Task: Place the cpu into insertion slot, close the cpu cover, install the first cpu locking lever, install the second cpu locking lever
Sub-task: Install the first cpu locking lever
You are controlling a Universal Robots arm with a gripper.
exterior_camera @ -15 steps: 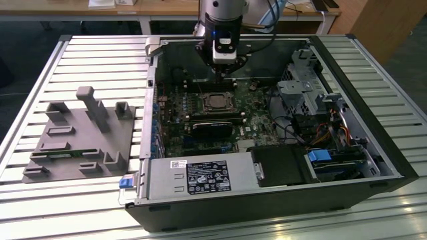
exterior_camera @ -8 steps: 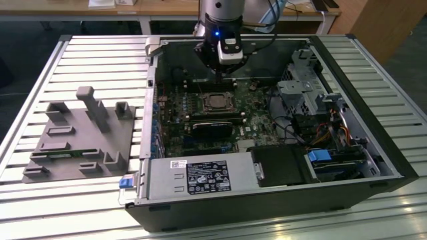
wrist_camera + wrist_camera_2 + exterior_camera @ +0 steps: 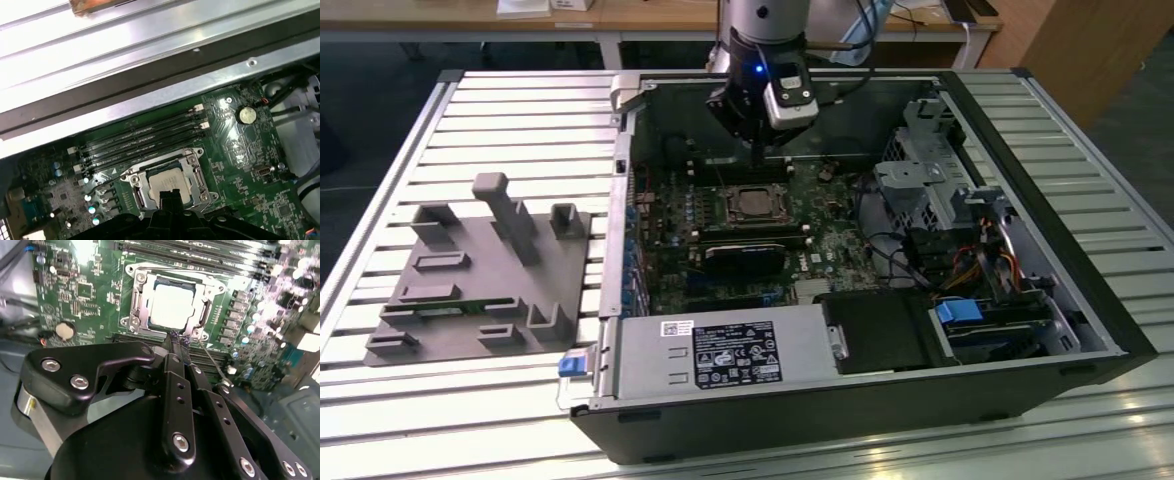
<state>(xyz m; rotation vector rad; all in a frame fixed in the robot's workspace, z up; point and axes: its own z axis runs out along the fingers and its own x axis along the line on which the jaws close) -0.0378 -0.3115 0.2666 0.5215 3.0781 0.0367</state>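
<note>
- An open computer case (image 3: 854,425) lies on its side on a slatted metal bench (image 3: 507,120), with the green circuit board (image 3: 827,255) facing up.
- The arm reaches down into the case from the far side in the exterior view. Its hand (image 3: 762,160) hangs just above the board, at the far edge of the socket.
- The cpu (image 3: 172,305) sits flat in the insertion slot (image 3: 204,315), silver top upward.
- The cpu cover (image 3: 139,305) is folded down around it, and the chip shows through the square window.
- In the second wrist view the hand (image 3: 177,340) has its two long black fingers (image 3: 172,390) drawn together, the tips meeting at the near corner of the cover.
- Nothing is pinched between them.
- A thin wire locking lever (image 3: 210,360) runs out from that same corner, standing up off the board and just beside the fingertips. It is not hooked down.
- In the first wrist view the hand (image 3: 169,194) overlaps the edge of the cpu (image 3: 167,180). The long black memory slots (image 3: 140,142) lie beyond the socket and a round coin battery (image 3: 246,115) sits off to one side.
- A grey moulded tray (image 3: 454,300) rests on the bench at the exterior view's left, well apart from the case.
</note>
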